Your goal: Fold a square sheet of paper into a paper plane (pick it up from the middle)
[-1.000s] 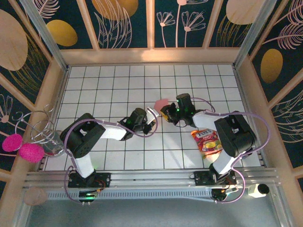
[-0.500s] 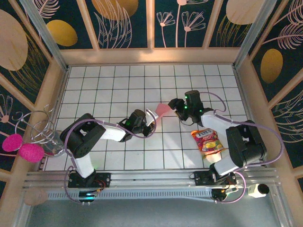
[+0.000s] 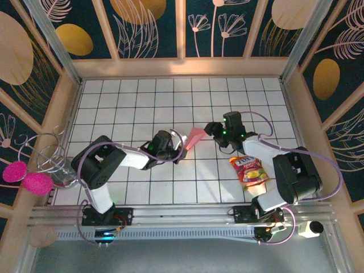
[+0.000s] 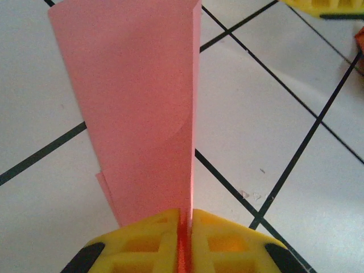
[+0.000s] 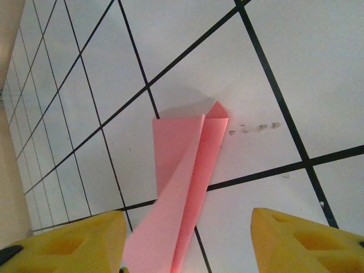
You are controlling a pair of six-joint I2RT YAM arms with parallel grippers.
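Observation:
The salmon-pink paper is folded into a slim paper plane (image 3: 195, 137) near the middle of the tiled floor. My left gripper (image 3: 177, 149) is shut on its near end, and the paper sticks out up and to the right. In the left wrist view the folded paper (image 4: 142, 102) stands up from between the pressed yellow fingers (image 4: 227, 242), with the gripper (image 4: 185, 247) closed on its crease. My right gripper (image 3: 212, 129) is open just right of the paper's far end. In the right wrist view the layered paper (image 5: 187, 165) lies between the spread yellow fingers (image 5: 307, 239), touching neither.
A red and yellow snack packet (image 3: 248, 169) lies beside the right arm's forearm. A wire rack (image 3: 48, 151), a glass (image 3: 65, 172) and pink pompoms (image 3: 28, 177) sit past the left edge. Wooden walls (image 3: 182, 67) ring the floor.
My right gripper has let go of the paper's far end and drawn back to the right. The paper has dropped from a curled, raised shape to a flat slim one in the left gripper.

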